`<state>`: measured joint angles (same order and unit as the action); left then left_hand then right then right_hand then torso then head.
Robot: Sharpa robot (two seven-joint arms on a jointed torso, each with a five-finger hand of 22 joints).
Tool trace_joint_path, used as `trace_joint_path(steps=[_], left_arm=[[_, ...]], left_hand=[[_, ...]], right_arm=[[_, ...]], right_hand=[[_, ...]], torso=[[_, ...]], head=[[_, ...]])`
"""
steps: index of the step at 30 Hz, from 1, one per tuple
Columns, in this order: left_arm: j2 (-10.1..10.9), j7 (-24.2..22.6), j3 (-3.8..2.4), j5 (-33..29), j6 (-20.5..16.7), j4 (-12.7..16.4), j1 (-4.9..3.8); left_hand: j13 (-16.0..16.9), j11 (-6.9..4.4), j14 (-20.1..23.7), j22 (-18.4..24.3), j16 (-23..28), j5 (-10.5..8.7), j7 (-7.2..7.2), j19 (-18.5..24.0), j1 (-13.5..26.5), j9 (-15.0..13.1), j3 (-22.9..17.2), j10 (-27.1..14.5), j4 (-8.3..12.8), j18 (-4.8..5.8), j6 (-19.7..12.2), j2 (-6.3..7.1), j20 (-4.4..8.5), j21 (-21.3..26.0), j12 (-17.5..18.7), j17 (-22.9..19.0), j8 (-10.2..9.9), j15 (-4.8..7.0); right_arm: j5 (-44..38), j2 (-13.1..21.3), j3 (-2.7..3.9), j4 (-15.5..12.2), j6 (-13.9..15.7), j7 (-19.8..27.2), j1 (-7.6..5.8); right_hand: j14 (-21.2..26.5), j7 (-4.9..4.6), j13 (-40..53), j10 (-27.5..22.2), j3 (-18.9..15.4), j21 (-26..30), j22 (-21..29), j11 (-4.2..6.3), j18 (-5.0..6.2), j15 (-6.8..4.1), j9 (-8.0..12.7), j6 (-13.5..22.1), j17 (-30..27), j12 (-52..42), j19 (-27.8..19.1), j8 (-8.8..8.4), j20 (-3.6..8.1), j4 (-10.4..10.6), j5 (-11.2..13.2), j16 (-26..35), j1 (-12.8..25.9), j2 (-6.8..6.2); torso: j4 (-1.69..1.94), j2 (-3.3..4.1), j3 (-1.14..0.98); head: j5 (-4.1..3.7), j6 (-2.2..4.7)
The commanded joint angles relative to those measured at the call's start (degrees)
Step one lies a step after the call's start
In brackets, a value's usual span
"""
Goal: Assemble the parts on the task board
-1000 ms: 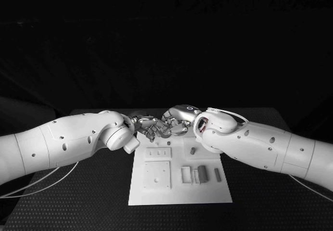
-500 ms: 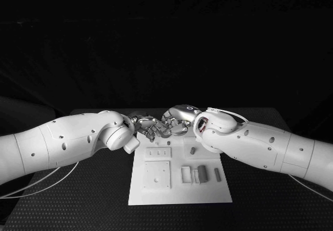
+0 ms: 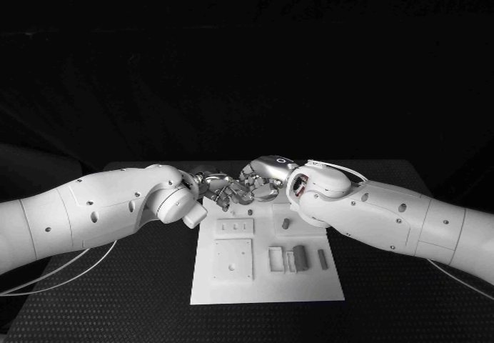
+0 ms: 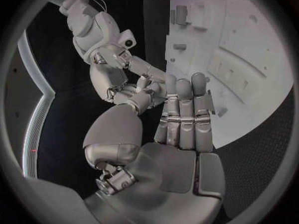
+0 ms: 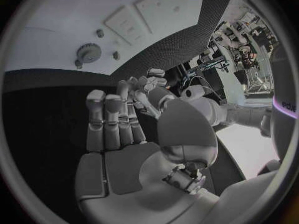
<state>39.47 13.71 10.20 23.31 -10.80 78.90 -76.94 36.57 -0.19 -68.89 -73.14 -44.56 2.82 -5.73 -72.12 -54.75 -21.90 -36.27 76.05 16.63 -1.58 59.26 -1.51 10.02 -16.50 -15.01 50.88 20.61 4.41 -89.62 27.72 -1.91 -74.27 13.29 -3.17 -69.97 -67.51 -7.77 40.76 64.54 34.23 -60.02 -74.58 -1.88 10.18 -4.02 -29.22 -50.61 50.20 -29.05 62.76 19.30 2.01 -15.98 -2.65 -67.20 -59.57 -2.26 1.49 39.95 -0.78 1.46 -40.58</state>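
Observation:
The white task board [image 3: 263,275] lies in the middle of the table, with grey parts [image 3: 300,256] standing in its near right slots and one small part [image 3: 286,224] farther back. My left hand [image 3: 218,187] and right hand [image 3: 263,180] meet fingertip to fingertip above the board's far edge. In the left wrist view my left hand [image 4: 184,119] keeps its fingers straight and side by side, its thumb reaching to the right hand [image 4: 115,69]. In the right wrist view my right hand [image 5: 115,129] faces the left hand's fingertips [image 5: 151,81]. Whether a part sits between them is hidden.
A gear [image 5: 89,52] and small pegs [image 5: 99,33] stand on the board [image 5: 56,20] near its far end. Recessed plates [image 3: 233,259] take up the board's left half. Dark table [image 3: 113,307] surrounds the board on both sides.
The fingers of both hands have not shifted where they meet. The arms and the board stay where they were.

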Motion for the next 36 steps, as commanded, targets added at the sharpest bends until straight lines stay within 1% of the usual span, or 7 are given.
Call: trace_joint_path(steps=[1, 10, 18, 23, 29, 32, 36], left_arm=[[-0.26, -2.16, -0.32, -1.35, 0.82, 0.48, -0.28], [-0.16, -2.26, -0.34, -1.58, 0.99, 0.45, -0.28], [-0.09, -1.97, -0.35, -0.93, 0.72, 0.38, -0.27], [0.09, -1.76, -0.35, -0.19, 0.55, 0.26, -0.27], [0.17, -1.77, -0.35, 0.46, 1.4, 0.24, -0.27], [0.22, -1.8, -0.35, 0.55, 1.61, 0.25, -0.27], [0.39, -1.77, -0.35, 0.87, 1.82, 0.19, -0.27]], left_hand=[[0.12, 0.41, 0.55, -0.12, -0.24, -0.03, -0.07, -0.57, -0.23, -4.27, -0.3, 0.1, 0.03, -0.99, 0.23, 0.36, 0.15, 0.36, 0.36, -0.08, 0.17, 0.21], [0.17, 0.42, 0.57, -0.19, -0.31, -0.03, -0.09, -0.59, -0.32, -4.33, -0.36, 0.12, 0.03, -0.99, 0.2, 0.19, 0.14, 0.36, 0.36, -0.07, 0.21, 0.2], [0.4, 0.31, 0.44, -0.43, -0.63, -0.04, 0.09, -0.75, -0.35, -4.72, -0.33, 0.39, 0.03, -1.02, 0.59, -0.35, 0.15, 0.31, 0.22, 0.01, 0.64, 0.25], [0.81, 0.05, 0.08, -0.84, -1.26, -0.04, 0.36, -1.2, -0.65, -5.32, -0.29, 0.87, 0.08, -1.11, 0.94, -0.74, 0.32, 0.06, -0.13, 0.22, 1.17, 0.5], [1.31, -0.18, -0.11, -1.4, -1.95, -0.04, 0.57, -1.56, -0.94, -6.03, -0.18, 1.18, 0.11, -1.15, 1.09, -0.83, 0.52, -0.22, -0.56, 0.47, 1.64, 0.74], [1.56, -0.26, -0.16, -1.68, -2.27, -0.04, 0.64, -1.7, -1.02, -6.37, -0.11, 1.28, 0.11, -1.15, 1.13, -0.83, 0.6, -0.35, -0.77, 0.57, 1.83, 0.84], [1.86, -0.35, -0.21, -2.01, -2.64, -0.04, 0.7, -1.84, -0.98, -6.74, -0.02, 1.36, 0.08, -1.13, 1.13, -0.88, 0.7, -0.5, -1.02, 0.68, 2.01, 0.95]], right_arm=[[-0.22, -0.26, -0.18, -0.04, -1.29, 0.93, 0.35], [-0.2, -0.27, -0.18, 0.16, -1.51, 0.96, 0.5], [-0.2, -0.01, -0.18, 0.27, -0.42, 1.09, 0.52], [0.28, 0.18, -0.18, 0.26, 0.87, 1.06, 0.53], [0.41, 0.46, -0.18, 0.26, 1.79, 1.04, 0.6], [0.41, 0.73, -0.18, 0.19, 2.03, 1.09, 0.68], [0.42, 1.19, -0.18, 0.02, 2.21, 1.14, 0.83]], right_hand=[[0.05, -0.44, -0.01, 0.25, 0.17, 0.19, 0.06, -0.04, 4.82, -0.31, -0.02, -0.1, -0.06, 0.2, -0.05, 0.03, 0.47, 0.29, -0.12, 0.03, 0.25, 0.11], [0.06, -0.43, 0.0, 0.27, 0.19, 0.23, 0.06, -0.03, 4.82, -0.32, -0.02, -0.13, -0.07, 0.23, -0.07, 0.03, 0.47, 0.23, -0.12, 0.06, 0.23, 0.12], [0.13, -0.48, 0.0, 0.21, 0.1, 0.32, 0.06, -0.07, 4.82, -0.3, 0.02, 0.05, -0.13, 0.38, -0.12, -0.13, 0.45, 0.03, -0.12, 0.15, 0.3, -0.31], [0.25, -0.95, -0.05, -0.54, -0.02, 0.57, 0.12, -0.49, 4.82, 0.08, 0.37, 1.45, -0.19, 0.96, -0.21, -1.04, 0.41, -0.16, -0.11, 0.26, 0.26, -1.68], [0.6, -2.39, 0.03, -1.83, -0.08, 0.89, 0.19, -1.79, 4.82, 1.33, 1.7, 6.5, -0.19, 1.66, -0.27, -3.98, 0.33, -0.27, -0.12, 0.33, -0.36, -4.02], [0.71, -2.94, 0.21, -2.15, -0.07, 0.98, 0.19, -2.28, 4.82, 1.8, 2.1, 8.21, -0.16, 1.7, -0.28, -4.91, 0.25, -0.18, -0.11, 0.27, -0.71, -4.59], [0.79, -3.12, 0.36, -2.35, -0.1, 1.02, 0.17, -2.46, 4.82, 1.98, 2.18, 8.66, -0.14, 1.7, -0.28, -5.12, 0.18, -0.1, -0.12, 0.23, -0.86, -4.95]], torso=[[-0.03, 0.01, -0.01], [-0.02, 0.01, -0.02], [-0.03, 0.0, -0.01], [-0.03, 0.0, -0.01], [-0.05, 0.0, -0.05], [-0.06, 0.01, -0.05], [-0.04, 0.01, -0.05]], head=[[0.0, 0.0], [0.0, -0.03], [-0.03, -0.04], [-0.04, -0.06], [-0.07, -0.07], [-0.08, -0.08], [-0.09, -0.09]])
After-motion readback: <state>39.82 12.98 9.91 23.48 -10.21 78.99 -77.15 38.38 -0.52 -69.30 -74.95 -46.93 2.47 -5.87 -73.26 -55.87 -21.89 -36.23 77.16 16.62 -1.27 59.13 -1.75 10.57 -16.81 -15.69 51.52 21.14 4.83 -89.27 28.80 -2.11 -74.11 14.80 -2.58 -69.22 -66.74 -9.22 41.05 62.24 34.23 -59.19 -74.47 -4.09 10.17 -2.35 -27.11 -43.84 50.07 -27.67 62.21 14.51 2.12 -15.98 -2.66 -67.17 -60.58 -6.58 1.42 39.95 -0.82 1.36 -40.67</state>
